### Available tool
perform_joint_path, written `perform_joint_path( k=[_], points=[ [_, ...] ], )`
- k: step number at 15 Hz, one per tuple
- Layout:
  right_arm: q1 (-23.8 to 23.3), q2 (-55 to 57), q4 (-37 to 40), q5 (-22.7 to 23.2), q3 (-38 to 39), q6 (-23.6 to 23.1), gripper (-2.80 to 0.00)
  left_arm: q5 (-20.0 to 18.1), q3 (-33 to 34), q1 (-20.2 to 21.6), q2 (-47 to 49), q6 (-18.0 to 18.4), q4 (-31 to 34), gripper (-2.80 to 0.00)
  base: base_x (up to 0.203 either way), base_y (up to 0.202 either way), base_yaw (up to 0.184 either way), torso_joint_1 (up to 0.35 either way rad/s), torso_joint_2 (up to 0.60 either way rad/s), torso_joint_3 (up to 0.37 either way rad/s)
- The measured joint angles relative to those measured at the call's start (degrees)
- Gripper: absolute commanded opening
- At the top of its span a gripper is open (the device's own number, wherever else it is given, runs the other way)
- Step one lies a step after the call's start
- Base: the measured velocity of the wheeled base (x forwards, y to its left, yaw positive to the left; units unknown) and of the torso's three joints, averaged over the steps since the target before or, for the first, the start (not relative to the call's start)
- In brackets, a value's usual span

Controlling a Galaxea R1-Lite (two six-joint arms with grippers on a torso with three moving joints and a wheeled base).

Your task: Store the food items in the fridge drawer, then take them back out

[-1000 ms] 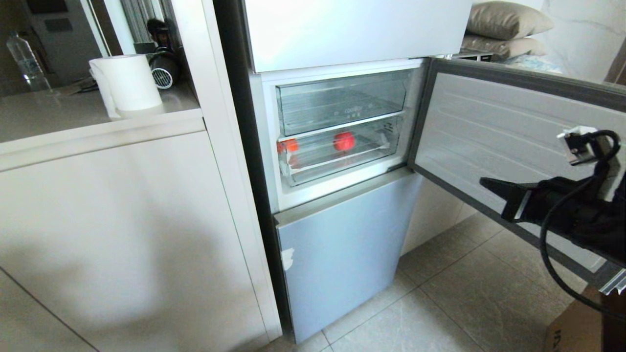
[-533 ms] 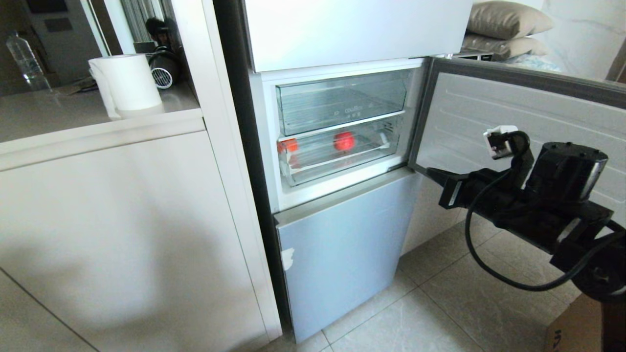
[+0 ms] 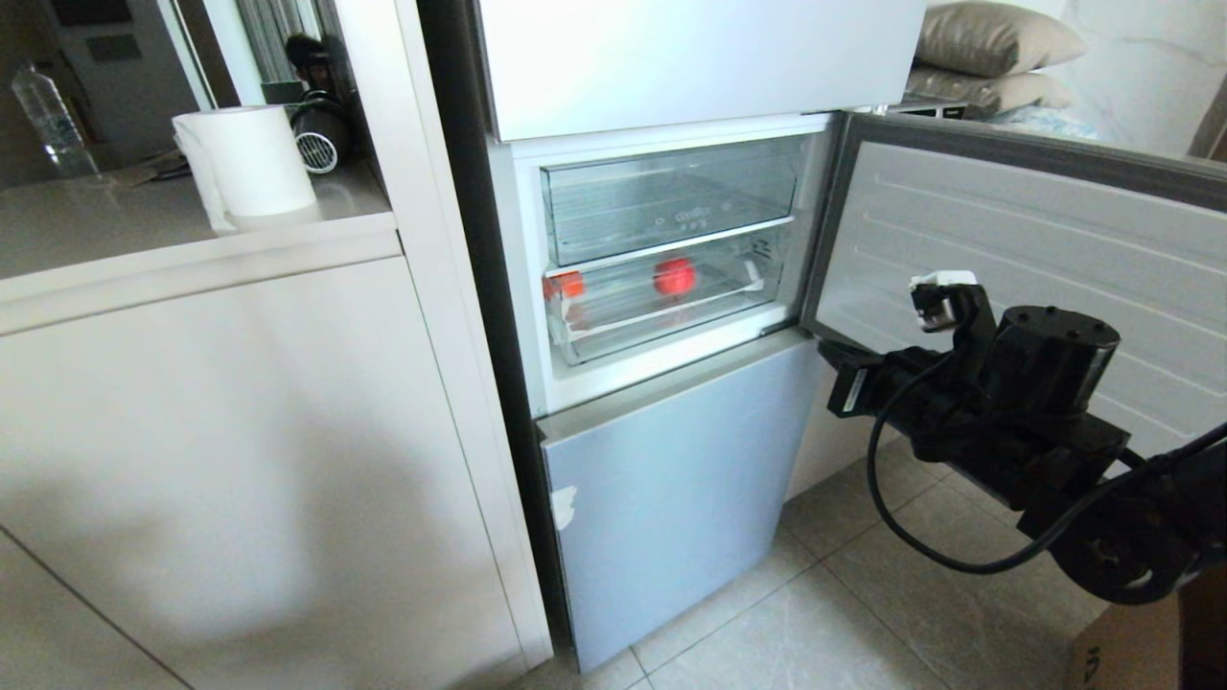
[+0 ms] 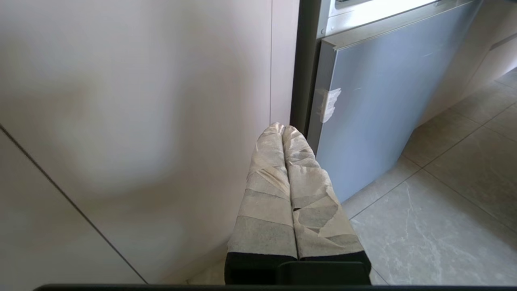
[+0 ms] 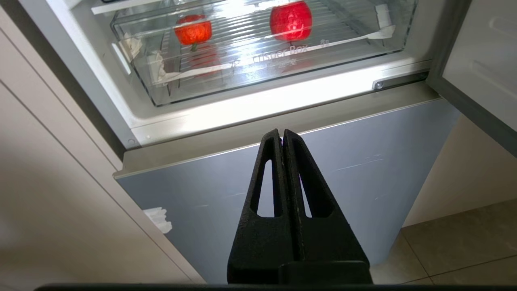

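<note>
Left gripper (image 4: 282, 133) hangs low beside the cabinet, fingers together, idle. Both tomatoes (image 3: 567, 285) (image 3: 674, 276) lie in the pushed-in drawer (image 3: 661, 331): storing looks done, retrieval remains. Right gripper (image 3: 832, 351), fingers pressed together and empty, sits below the open door (image 3: 1054, 220).

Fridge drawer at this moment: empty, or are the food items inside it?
Not empty. Both food items, one near a corner and the other nearer the middle, sit on the ribbed floor of the fridge drawer.

Head high; wrists low, fridge-facing
</note>
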Motion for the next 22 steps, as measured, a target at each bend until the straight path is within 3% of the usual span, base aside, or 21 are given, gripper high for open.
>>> perform_joint_path(
  k=[12,14,18,22],
  points=[
    [-0.9,2.3,0.0,-0.2,0.8,-2.4,-2.8,0.0,0.0,0.0,0.0,0.0,0.0,-2.8,0.0,-0.007,0.153,0.002,0.0,0.001],
    [-3.2,4.8,-1.4,-0.1,0.4,-3.6,-2.8,0.0,0.0,0.0,0.0,0.0,0.0,-2.8,0.002,-0.003,0.099,0.002,0.0,0.004],
    [-8.3,12.1,-14.0,0.9,-0.3,-7.4,-2.8,0.0,0.0,0.0,0.0,0.0,0.0,-2.8,0.0,0.0,0.0,0.0,0.0,0.0],
    [-12.6,13.9,-14.9,1.6,-0.5,-8.0,-2.8,0.0,0.0,0.0,0.0,0.0,0.0,-2.8,0.0,0.0,0.0,0.0,0.0,0.0]
  ],
)
